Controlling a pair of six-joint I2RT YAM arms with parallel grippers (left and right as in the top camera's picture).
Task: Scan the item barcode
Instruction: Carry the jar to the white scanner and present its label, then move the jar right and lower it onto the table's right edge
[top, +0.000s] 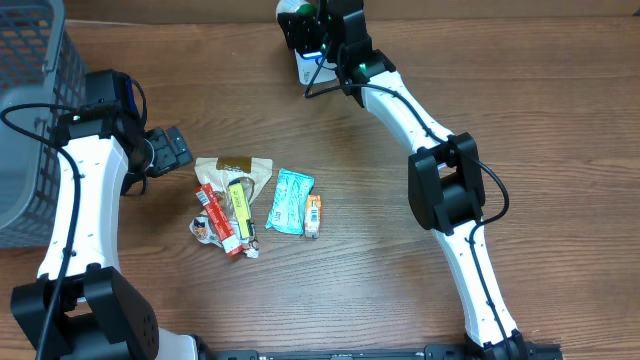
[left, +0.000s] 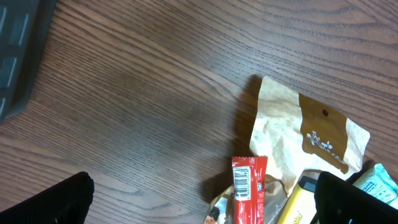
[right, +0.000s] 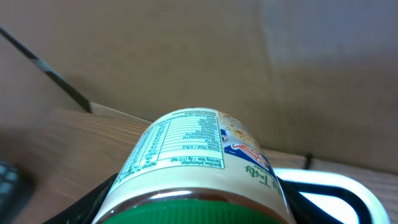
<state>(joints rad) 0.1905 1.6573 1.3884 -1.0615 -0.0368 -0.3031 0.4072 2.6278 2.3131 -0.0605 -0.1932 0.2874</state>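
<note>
**Overhead view:** The right gripper (top: 300, 27) is at the far edge of the table. It is clamped on a jar (top: 292, 12) with a green lid, directly above a white unit (top: 305, 68). The left gripper (top: 176, 150) hangs over the left side of the table with its jaws spread wide and nothing between them. Just to its right lies a cluster of packets: a tan pouch (top: 235, 168), a red bar (top: 218, 215), a yellow bar (top: 240, 198), a teal packet (top: 291, 200) and a small orange item (top: 314, 215). A grey basket (top: 30, 130) stands at the far left.

**Left wrist view:** The two fingers (left: 59, 202) sit at the lower corners, fully apart and touching nothing. The red bar lies barcode up between them, against the tan pouch.

**Right wrist view:** The jar fills the lower frame with its nutrition label facing up. The dark fingers (right: 102, 202) grip it on both sides. The white unit shows beyond it on the right.
</note>
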